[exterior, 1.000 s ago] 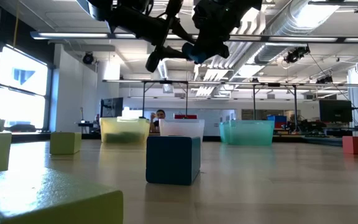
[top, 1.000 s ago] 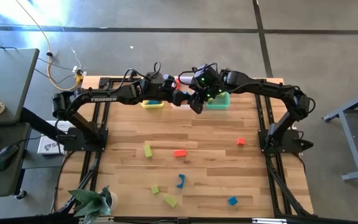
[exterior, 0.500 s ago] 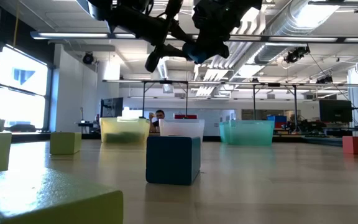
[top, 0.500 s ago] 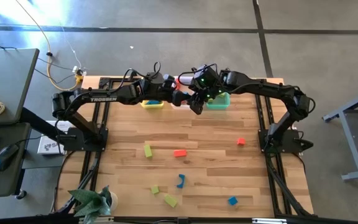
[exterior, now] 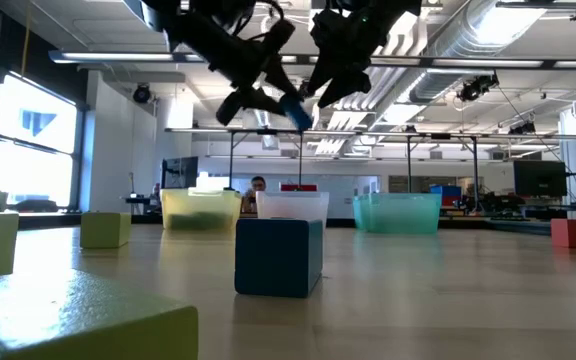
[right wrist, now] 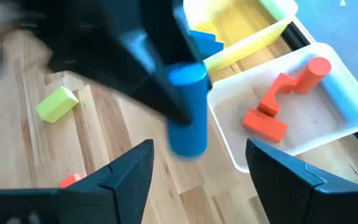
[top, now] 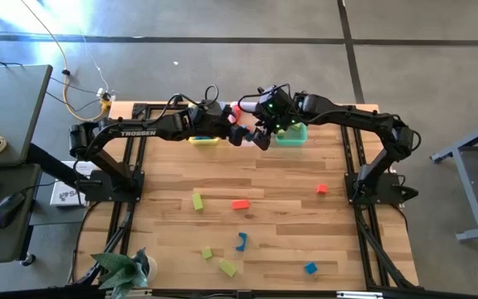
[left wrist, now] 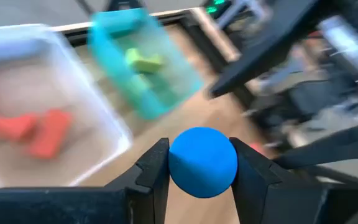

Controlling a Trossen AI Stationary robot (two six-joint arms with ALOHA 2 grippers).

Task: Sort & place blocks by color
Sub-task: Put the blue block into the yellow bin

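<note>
A blue cylinder block (right wrist: 187, 112) hangs in the air over the table's far middle, in front of the bins. My left gripper (left wrist: 202, 163) is shut on it. My right gripper (right wrist: 199, 152) stands open next to it, one finger on either side, touching nothing. In the low view the cylinder (exterior: 293, 112) tilts between the two grippers, high above the table. More blocks lie on the wood: yellow-green (top: 197, 201), red-orange (top: 240, 204), red (top: 321, 189), a blue arch (top: 241, 242) and a blue cube (top: 310, 267). My left gripper pinches the cylinder's curved side (left wrist: 174, 163) between its two fingers (left wrist: 154, 168). One round end face (left wrist: 202, 158) looks back at the wrist, so the cylinder lies along the fingers. They come from the table's left, slanting down. The cylinder is lifted clear and tilted.
Three bins stand along the far edge: a yellow bin (right wrist: 247, 28) with blue blocks, a clear bin (right wrist: 353, 115) with red-orange blocks, and a teal bin (left wrist: 138, 81) with a yellow-green block. Two yellow-green blocks (top: 207, 252) (top: 228, 267) lie near the front edge.
My right gripper has opened and let go of the blue cylinder, which now stays in my left gripper alone. My left gripper has tipped downward, and the cylinder has swung a little down and toward the table's left, now tilted.
</note>
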